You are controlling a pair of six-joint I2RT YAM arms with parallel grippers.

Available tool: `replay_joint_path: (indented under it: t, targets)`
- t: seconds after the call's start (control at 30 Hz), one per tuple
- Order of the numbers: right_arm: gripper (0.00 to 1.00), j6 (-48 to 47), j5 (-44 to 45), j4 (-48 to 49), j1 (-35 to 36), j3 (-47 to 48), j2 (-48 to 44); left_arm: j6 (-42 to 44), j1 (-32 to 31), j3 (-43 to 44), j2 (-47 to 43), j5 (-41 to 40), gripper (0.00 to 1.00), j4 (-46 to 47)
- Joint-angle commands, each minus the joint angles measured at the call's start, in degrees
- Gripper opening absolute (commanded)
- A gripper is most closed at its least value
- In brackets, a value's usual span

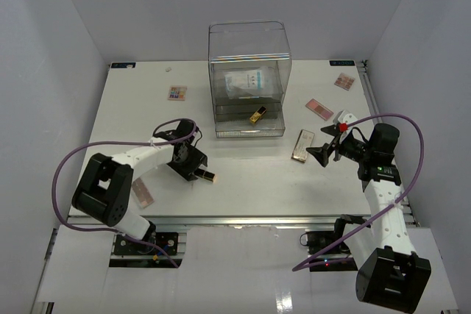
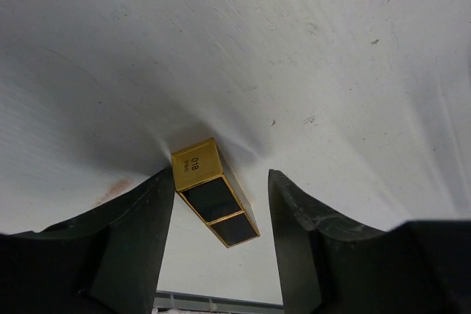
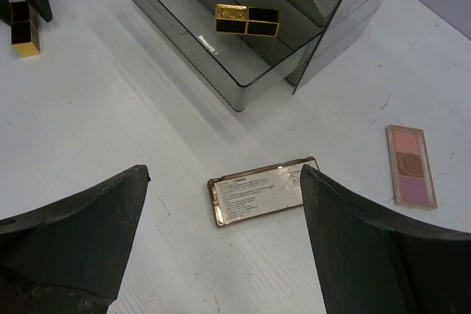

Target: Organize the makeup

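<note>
A pick-up is in hand: the lipstick (image 2: 213, 200), lying on the surface (image 2: 294, 49), is straddled by the left jaws, apart and not yet clamped. The right jaws are spread wide above the gold compact (image 3: 257, 200). Next, a firm squeeze is called for, then a lift toward the drawer box (image 1: 249, 71).

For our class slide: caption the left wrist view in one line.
Left hand, fingers open, straddles a black-and-gold lipstick lying on the white table.

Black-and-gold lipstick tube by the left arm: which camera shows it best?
Left wrist view: the black-and-gold lipstick tube sits close, label visible. Top view shows it tiny; right wrist catches it at the left edge.
</note>
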Motion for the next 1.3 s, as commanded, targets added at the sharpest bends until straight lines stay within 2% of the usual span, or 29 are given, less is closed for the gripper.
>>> replay_joint_path:
  t: [0.0, 0.13, 0.2, 0.27, 0.4, 0.53, 0.6, 0.7, 0.9, 1.1, 1.27]
  targets:
    - [0.9, -1.33, -0.87, 1.28, -0.1, -0.41, 0.32, -0.55, 0.26, 1.42, 0.16, 1.73, 0.57, 1.12]
    - [0.9, -1.65, -0.64, 1.32, -0.05, -0.41, 0.14, 1.52, 0.26, 1.25, -2.27, 2.0, 0.41, 1.12]
    - [0.9, -1.74, -0.64, 1.3, -0.05, -0.41, 0.03, 3.09, 0.26, 1.37, -4.54, 3.88, 0.25, 1.14]
    - [0.9, -1.76, -0.62, 1.23, -0.05, -0.41, 0.18, 5.08, 0.26, 1.72, -6.74, 4.9, 0.17, 1.42]
    - [0.9, -1.92, -0.54, 1.23, -0.05, -0.41, 0.18, 11.16, 0.26, 2.48, -11.9, 8.43, 0.09, 4.69]
    - [0.9, -2.0, -0.43, 1.23, -0.05, -0.41, 0.12, 20.18, 0.23, 2.48, -17.06, 13.37, 0.01, 13.34]
    - [0.9, -2.01, -0.37, 1.23, -0.05, -0.41, 0.18, 27.56, 0.17, 2.81, -19.15, 16.09, 0.0, 18.25]
    - [0.9, -2.09, -0.37, 1.23, -0.05, -0.49, 0.1, 30.38, 0.01, 4.83, -19.3, 18.2, 0.0, 23.63]
    - [0.9, -2.26, 0.04, 1.23, -0.05, -0.5, 0.52, 20.36, -0.27, 8.66, -13.37, 15.88, 0.0, 30.2]
    - [0.9, -2.62, 0.47, 1.14, -0.05, -0.68, 0.57, 4.72, -0.56, 12.2, -5.2, 8.06, 0.0, 34.34]
    - [0.9, -2.88, 0.24, 1.14, -0.05, -0.68, 0.71, -4.23, -1.05, 12.32, -1.37, 1.32, 0.07, 36.45]
